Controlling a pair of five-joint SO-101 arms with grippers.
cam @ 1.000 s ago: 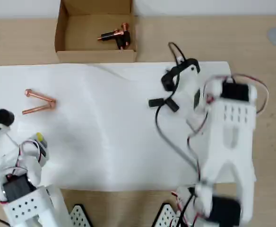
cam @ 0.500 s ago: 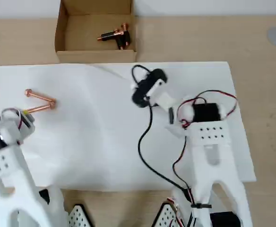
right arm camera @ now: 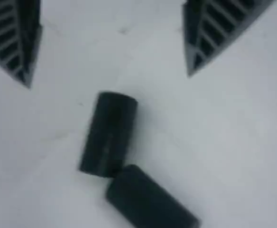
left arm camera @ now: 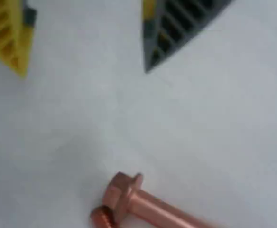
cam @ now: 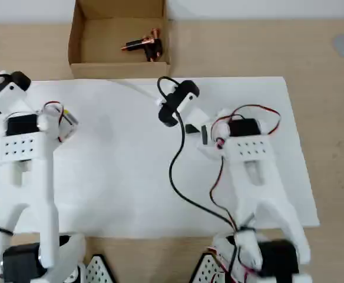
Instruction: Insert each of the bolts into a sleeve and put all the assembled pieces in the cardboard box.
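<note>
Two copper bolts lie on the white sheet; in the left wrist view one bolt shows its flanged head, with the tip of the other bolt beside it. My left gripper hangs open just above them, with one yellow finger. Two black sleeves lie touching end to end: one sleeve and a second sleeve. My right gripper stands open above them. In the high view the left arm covers the bolts. The cardboard box holds assembled pieces.
The white sheet covers most of the table between the two arms. A black cable loops from the right arm across the sheet. The wooden tabletop lies bare to the right of the sheet.
The left arm has swung from the front left corner up over the two bolts. The right arm has shifted left and come down over the sleeves.
</note>
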